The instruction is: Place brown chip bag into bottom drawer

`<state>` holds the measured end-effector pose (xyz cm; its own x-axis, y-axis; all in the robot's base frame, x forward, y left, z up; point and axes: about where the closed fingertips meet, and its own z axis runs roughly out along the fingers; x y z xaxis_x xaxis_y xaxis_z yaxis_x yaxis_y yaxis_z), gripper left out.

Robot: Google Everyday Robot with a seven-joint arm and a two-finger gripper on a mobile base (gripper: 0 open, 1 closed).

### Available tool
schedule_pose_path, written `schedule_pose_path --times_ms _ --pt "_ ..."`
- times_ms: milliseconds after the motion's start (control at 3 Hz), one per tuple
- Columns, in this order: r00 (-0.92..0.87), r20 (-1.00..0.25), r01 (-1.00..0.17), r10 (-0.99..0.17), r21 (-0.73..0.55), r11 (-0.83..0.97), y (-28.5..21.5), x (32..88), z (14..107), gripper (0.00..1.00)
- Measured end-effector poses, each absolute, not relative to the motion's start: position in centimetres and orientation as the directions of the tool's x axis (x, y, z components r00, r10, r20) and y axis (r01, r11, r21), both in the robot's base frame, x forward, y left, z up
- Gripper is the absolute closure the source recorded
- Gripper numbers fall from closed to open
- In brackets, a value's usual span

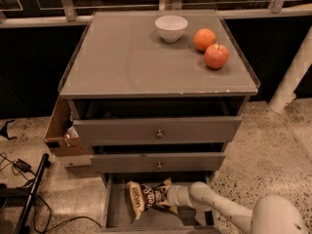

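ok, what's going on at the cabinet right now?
The robot's arm reaches into the open bottom drawer, gripper at one end of the brown chip bag. The bag is inside the drawer; whether it's released, I can't tell. A white bowl, an orange and an apple sit on the cabinet top.

The brown chip bag (147,197), dark brown in the middle with cream-yellow ends and white lettering, is seen crumpled and lying lengthwise directly ahead of the gripper (170,199), its near end touching the tool. Both are enclosed by the bottom drawer (108,206), pulled open, whose grey floor is exposed beneath the gripper.
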<state>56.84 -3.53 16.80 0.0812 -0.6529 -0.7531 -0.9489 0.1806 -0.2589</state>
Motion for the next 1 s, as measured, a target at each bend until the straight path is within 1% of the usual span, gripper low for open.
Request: schedule_pose_path --times_ms 667,1000 --pt "0.081 -0.753 -0.949 -0.653 -0.259 0.181 -3.53 56.84 16.80 0.13" --pt "0.082 -0.752 -0.948 -0.654 -0.261 0.182 -3.57 56.79 16.89 0.00"
